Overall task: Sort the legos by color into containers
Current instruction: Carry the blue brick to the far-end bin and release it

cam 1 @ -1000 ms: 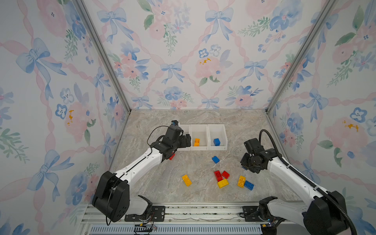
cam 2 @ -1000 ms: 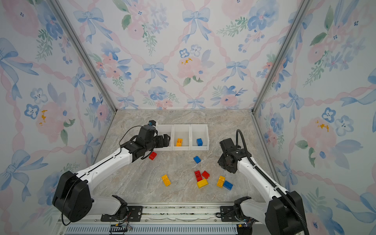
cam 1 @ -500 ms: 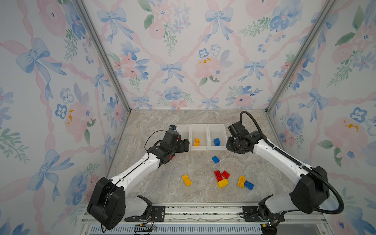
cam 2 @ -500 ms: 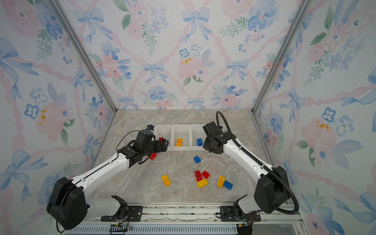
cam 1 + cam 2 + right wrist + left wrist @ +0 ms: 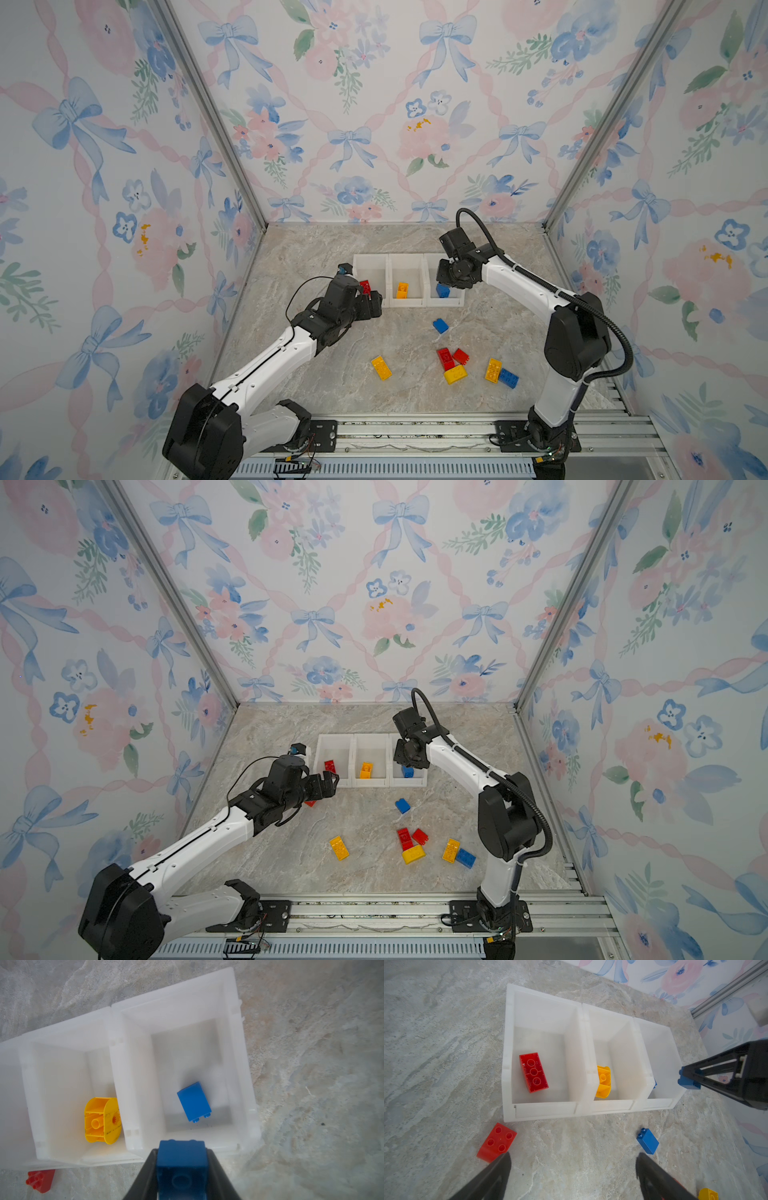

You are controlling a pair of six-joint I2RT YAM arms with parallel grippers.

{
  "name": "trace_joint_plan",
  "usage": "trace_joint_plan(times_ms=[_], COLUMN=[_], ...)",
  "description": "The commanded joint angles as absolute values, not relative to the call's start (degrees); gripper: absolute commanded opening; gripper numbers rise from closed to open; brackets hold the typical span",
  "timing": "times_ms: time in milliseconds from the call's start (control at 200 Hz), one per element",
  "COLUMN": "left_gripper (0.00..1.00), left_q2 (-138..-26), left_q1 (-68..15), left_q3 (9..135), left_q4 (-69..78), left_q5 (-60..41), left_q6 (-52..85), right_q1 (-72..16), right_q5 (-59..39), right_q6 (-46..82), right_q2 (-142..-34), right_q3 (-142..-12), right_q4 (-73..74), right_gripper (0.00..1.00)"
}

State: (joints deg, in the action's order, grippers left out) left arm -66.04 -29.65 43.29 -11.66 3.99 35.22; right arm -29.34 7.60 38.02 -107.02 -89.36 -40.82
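You are at drop-off: right gripper (image 5: pixel 448 279) clamps a blue brick (image 5: pixel 180 1167) over the bins' (image 5: pixel 407 302) blue-end rim, so ease inward and release; left gripper (image 5: pixel 573 1159) stands apart, empty, near the bins' red end.

Left wrist view: yellow brick (image 5: pixel 603 1081) half behind bin wall (image 5: pixel 576 1053); binned blue brick (image 5: pixel 654 1084) only a sliver past the next wall. Right wrist view: held blue brick (image 5: pixel 181 1167) blurred, cut by frame edge. In a top view: loose red brick (image 5: pixel 309 803) mostly under left gripper (image 5: pixel 328 785).
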Motion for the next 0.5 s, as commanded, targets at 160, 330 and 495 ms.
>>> trace_joint_plan(times_ms=[160, 330, 495], left_gripper=[0.96, 0.97, 0.97], left_q2=[-61.59, -59.37, -58.54], left_q1=[-29.56, -29.53, -29.53], left_q3=[39.85, 37.18, 36.46], left_q4=[-11.44, -11.45, -11.44], left_q5=[4.37, 4.82, 5.17], left_q6=[37.82, 38.78, 39.33], right_q1=[-26.94, -26.04, -25.61], right_q5=[4.60, 3.78, 3.04], right_q6=[34.13, 33.31, 32.73], right_q2=[-117.11, -121.13, -123.20], right_q3=[-98.68, -102.96, -105.36], right_q4=[-40.86, -41.57, -42.54], right_gripper=[0.32, 0.35, 0.47])
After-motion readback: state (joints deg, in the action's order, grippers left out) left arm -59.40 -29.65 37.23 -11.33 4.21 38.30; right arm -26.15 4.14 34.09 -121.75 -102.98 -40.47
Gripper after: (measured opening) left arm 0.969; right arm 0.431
